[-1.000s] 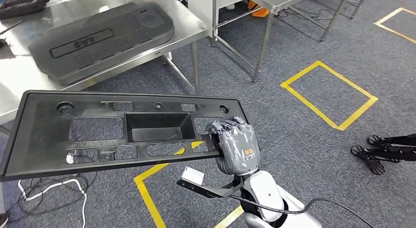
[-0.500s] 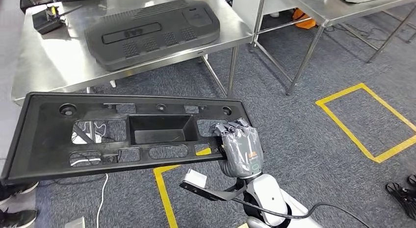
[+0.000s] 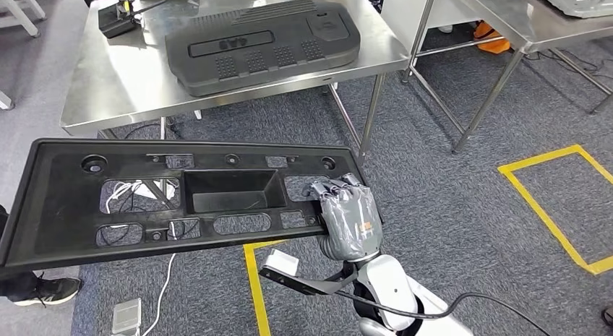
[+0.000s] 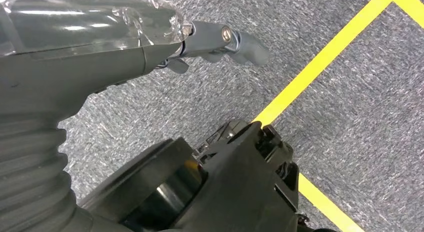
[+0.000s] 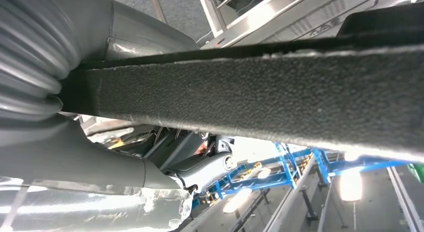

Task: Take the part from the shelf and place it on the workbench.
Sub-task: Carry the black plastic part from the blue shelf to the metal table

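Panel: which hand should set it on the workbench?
Right. The right hand already grips the black panel at its right end, with the steel workbench just ahead. The left hand hangs over the carpet, holding nothing.

Right hand (image 3: 349, 222) wears grey ribbed cover; white forearm; black cable; dark fingers (image 3: 340, 183).

Head view: the held part (image 3: 181, 199) spans the left and centre, in front of the workbench (image 3: 108, 83). A black cover (image 3: 264, 43) fills the bench's upper centre; bare steel lies at its left. A small dark device (image 3: 119, 18), apparently, occupies the far corner.
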Robot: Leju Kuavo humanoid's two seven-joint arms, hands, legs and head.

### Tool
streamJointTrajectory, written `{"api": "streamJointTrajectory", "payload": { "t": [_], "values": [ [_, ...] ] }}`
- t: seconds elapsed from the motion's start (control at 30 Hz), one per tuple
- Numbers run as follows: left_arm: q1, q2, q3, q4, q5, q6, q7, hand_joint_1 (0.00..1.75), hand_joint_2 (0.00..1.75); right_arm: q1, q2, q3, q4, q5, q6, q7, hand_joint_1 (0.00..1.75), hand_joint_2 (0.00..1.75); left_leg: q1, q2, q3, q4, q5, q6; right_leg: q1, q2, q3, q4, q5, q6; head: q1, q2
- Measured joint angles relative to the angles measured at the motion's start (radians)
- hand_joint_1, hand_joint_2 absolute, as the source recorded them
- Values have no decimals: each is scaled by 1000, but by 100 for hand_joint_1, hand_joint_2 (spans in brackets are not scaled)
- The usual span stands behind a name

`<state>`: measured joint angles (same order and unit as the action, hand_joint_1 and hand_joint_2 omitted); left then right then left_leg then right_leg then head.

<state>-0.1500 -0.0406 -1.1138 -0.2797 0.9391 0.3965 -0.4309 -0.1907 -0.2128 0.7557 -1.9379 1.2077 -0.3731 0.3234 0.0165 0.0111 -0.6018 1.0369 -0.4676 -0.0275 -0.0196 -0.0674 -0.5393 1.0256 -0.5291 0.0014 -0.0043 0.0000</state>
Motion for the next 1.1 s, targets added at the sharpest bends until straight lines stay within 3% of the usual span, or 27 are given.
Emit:
{"api": "streamJointTrajectory", "payload": {
  "t": [0.13, 0.33, 0.57, 0.63, 0.73, 0.77, 0.8, 0.87, 0.93, 1.03, 1.1],
  "values": [
    [0, -1, 0, 0, -6, -6, 4, 0, 175, 1, 0, -1, 0, 7, -3, 2, 175, 175, -1, 1, 4, -9, -6, 5, 3, 2, 6, -5, -3, -4, 4, 0],
    [-2, 0, 0, 0, -10, -16, 6, 0, 175, 1, 0, -1, 0, 9, -4, 4, 175, 175, -4, 1, 4, -6, -10, 15, 2, 2, 13, -21, 4, 11, 9, 0],
    [-2, 2, 0, 0, -17, -34, 7, 0, 175, 0, 1, -1, 0, -1, -5, 12, 175, 175, -9, 0, 12, -13, -16, 38, -4, 3, 23, -29, 3, 35, 9, 0],
    [-3, 2, 0, 0, -18, -35, 8, 0, 175, 0, 2, -1, 0, -29, -9, 14, 175, 175, -2, -3, 28, -34, -10, 48, -6, 27, 10, 11, -23, 38, 12, 0],
    [-5, 2, 0, 0, -18, -38, 9, 0, 175, 2, 2, -2, 0, -63, -25, 12, 175, 175, 2, -8, 39, -43, -9, 54, -7, 60, -91, 195, -99, 39, 22, 0],
    [-5, 2, 0, 0, -18, -39, 10, 0, 175, 4, 2, -2, 0, -61, -30, 12, 175, 175, 3, -11, 41, -42, -12, 53, -8, 62, -122, 240, -105, 40, 26, 0],
    [-5, 2, 0, 0, -18, -40, 10, 0, 175, 6, 2, -2, 0, -55, -35, 12, 175, 175, 4, -16, 44, -41, -16, 49, -9, 62, -137, 250, -90, 41, 30, 0],
    [-4, 2, 0, 0, -19, -40, 11, 0, 175, 8, 2, -2, 0, -47, -41, 13, 175, 175, 11, -25, 54, -34, -27, 38, -15, 62, -110, 159, -11, 44, 41, 0],
    [-5, 2, 0, -1, -19, -40, 11, 0, 175, 9, 3, -2, 1, -45, -47, 14, 175, 175, 13, -32, 57, -21, -43, 21, -17, 68, -67, 50, 38, 46, 53, 0],
    [-6, 3, 0, -1, -19, -40, 12, 0, 175, 12, 4, -2, 1, -45, -53, 17, 175, 175, 11, -37, 57, -16, -52, 0, -11, 75, -57, 19, 31, 25, 58, 0],
    [-5, 3, 0, -1, -19, -40, 12, 0, 175, 13, 4, -3, 1, -47, -53, 18, 175, 175, 14, -34, 61, -11, -60, -10, -10, 73, -52, 18, 27, 9, 49, 0]
  ]
}}
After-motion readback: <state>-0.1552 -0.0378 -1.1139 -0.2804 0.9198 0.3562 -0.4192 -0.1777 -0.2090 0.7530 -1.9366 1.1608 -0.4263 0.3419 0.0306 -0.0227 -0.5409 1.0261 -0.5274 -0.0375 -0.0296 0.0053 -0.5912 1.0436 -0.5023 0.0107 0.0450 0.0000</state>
